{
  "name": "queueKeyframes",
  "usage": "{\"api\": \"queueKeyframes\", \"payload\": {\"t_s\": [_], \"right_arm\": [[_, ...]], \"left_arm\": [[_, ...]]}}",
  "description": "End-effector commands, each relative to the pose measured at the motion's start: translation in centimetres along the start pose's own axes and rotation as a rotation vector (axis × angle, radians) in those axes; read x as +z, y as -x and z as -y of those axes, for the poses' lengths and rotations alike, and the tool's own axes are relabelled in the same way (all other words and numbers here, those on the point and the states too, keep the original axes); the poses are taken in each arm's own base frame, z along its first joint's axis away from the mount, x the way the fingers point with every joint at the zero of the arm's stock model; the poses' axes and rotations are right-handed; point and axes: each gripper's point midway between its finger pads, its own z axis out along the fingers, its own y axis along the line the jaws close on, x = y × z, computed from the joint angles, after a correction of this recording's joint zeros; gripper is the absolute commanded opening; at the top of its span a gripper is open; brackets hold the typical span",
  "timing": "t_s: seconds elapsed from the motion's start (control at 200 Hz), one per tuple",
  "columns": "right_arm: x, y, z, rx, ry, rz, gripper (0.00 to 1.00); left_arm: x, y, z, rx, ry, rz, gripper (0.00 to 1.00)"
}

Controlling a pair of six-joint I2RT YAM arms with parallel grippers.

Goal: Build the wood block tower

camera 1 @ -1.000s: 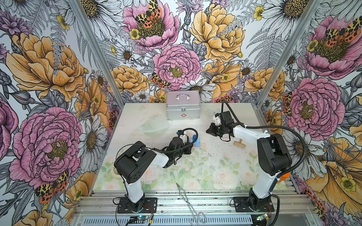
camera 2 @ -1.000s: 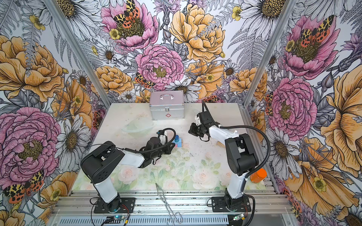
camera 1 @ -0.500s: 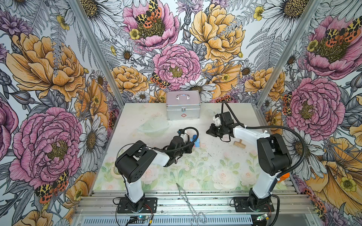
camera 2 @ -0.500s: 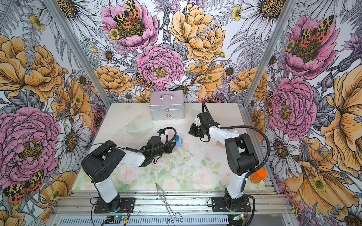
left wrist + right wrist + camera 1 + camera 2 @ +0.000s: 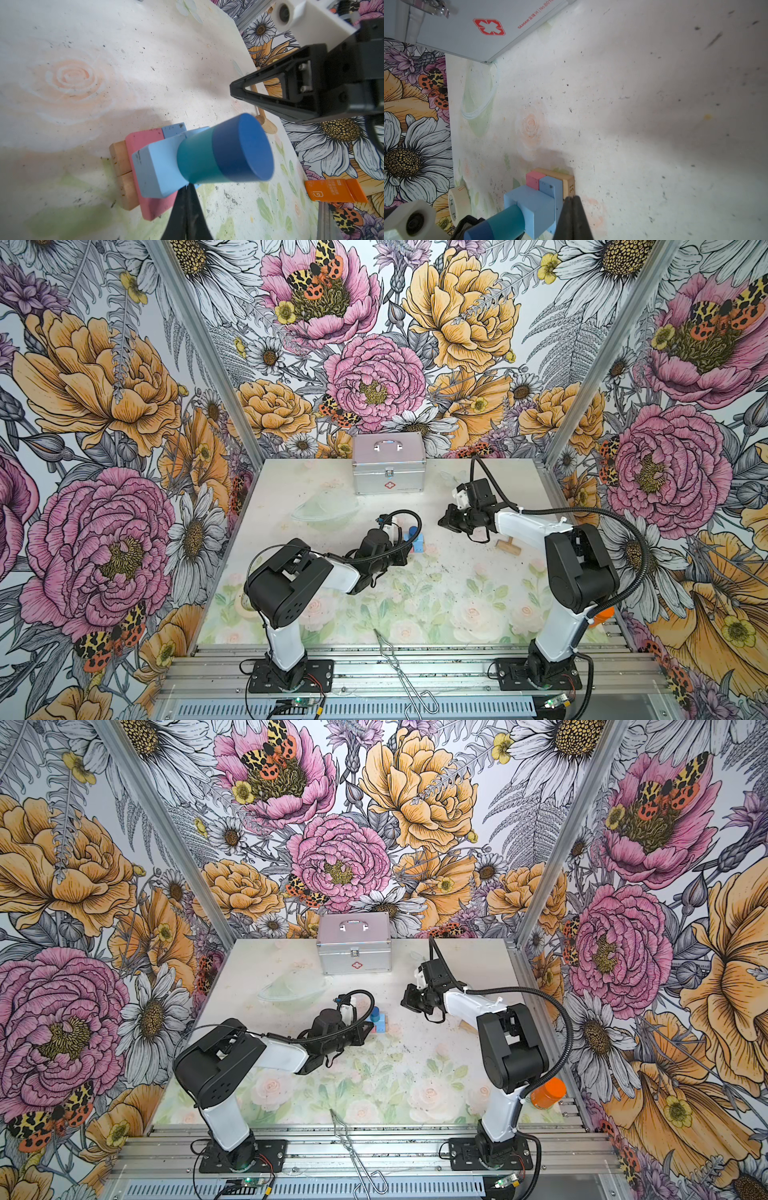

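1. tower point(image 5: 413, 536): stands near the middle of the worktop point(image 5: 436, 605). the left wrist view shows tan planks point(image 5: 121, 164) at the base, with a pink slab point(image 5: 143, 145) and a blue slab point(image 5: 173, 128) on them. above these come a light blue cube point(image 5: 158, 168), a teal cylinder point(image 5: 195, 164) and a dark blue cylinder point(image 5: 245, 149) on top.
2. left gripper point(image 5: 188, 189): closed with nothing between its fingers. its tips sit low by the cube's side, just beside the tower; whether they touch it cannot be told.
3. right gripper point(image 5: 444, 523): closed and empty, to the tower's right and slightly behind it. bare worktop lies between the two in both top views.
4. change from a second ago: none visible in the tower. both arms hold almost the same pose, and both grippers are closed as before.
5. edges and room:
   - silver case point(image 5: 388, 468) at the back edge.
   - clear bowl point(image 5: 324, 510) behind and left of the tower.
   - wooden peg point(image 5: 509, 546) just beside the right forearm.
   - tape roll point(image 5: 243, 605) near the left edge, partly behind the left arm.
   - metal tongs point(image 5: 395, 659) across the front edge.
   - orange jar point(image 5: 548, 1092) at the right front corner.
   - the widest bare stretch lies in front of the tower, between the two arms.
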Motion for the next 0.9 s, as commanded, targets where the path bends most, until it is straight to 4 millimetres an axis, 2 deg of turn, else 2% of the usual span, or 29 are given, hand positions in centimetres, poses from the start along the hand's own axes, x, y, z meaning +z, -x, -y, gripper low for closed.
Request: {"api": "queueKeyframes", "payload": {"t_s": [0.0,0.285,0.515,0.62,0.791,0.896], "right_arm": [[-0.8,0.9,-0.4,-0.022,0.014,0.039,0.0],[-1.3,0.9,-0.4,-0.023,0.014,0.048,0.0],[-1.9,0.6,-0.5,-0.022,0.015,0.056,0.0],[-2.2,0.2,-0.5,-0.022,0.015,0.057,0.0],[-2.6,-0.9,-0.3,-0.014,0.015,0.046,0.0],[-2.5,-1.6,-0.2,-0.007,0.021,0.031,0.0]], "left_arm": [[-0.5,-0.4,0.8,0.024,-0.026,-0.007,0.0],[-2.5,-0.5,2.4,0.079,-0.056,0.02,0.0],[-5.5,2.1,3.1,0.125,-0.019,0.104,0.0],[-6.8,3.5,2.8,0.14,0.026,0.114,0.0],[-8.6,5.5,1.0,0.108,0.119,0.089,0.0],[-9.3,6.0,0.2,0.082,0.147,0.061,0.0]]}}
